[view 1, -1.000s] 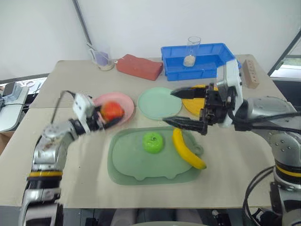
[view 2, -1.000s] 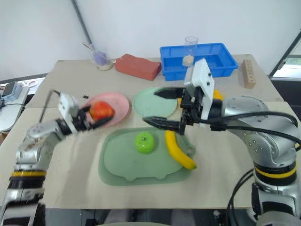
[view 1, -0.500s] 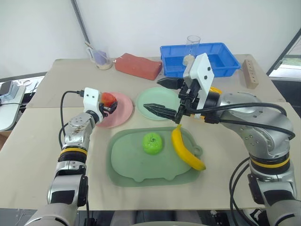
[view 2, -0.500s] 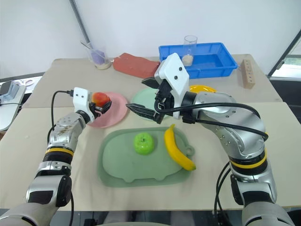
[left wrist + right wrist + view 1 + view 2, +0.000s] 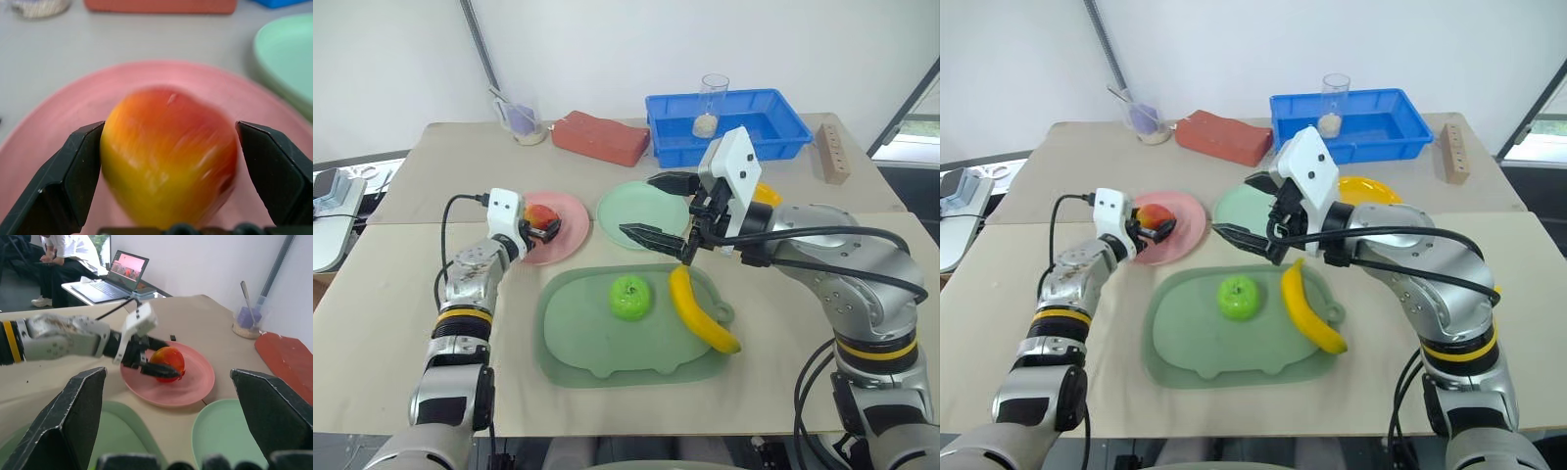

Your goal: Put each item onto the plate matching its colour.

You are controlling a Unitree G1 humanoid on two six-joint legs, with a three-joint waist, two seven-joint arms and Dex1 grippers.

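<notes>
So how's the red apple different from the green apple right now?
The red apple sits on the pink plate, between the left gripper's open fingers; the green apple lies on the green tray, no gripper at it. Red-orange fading to yellow versus plain bright green. Both are small toy apples.

Head stereo pair looks forward-down over the pink plate (image 5: 551,226). Left wrist sits very close to it. Right wrist faces it from farther.

no text, label, brand, number or sign can be read on anything in these pictures.
</notes>
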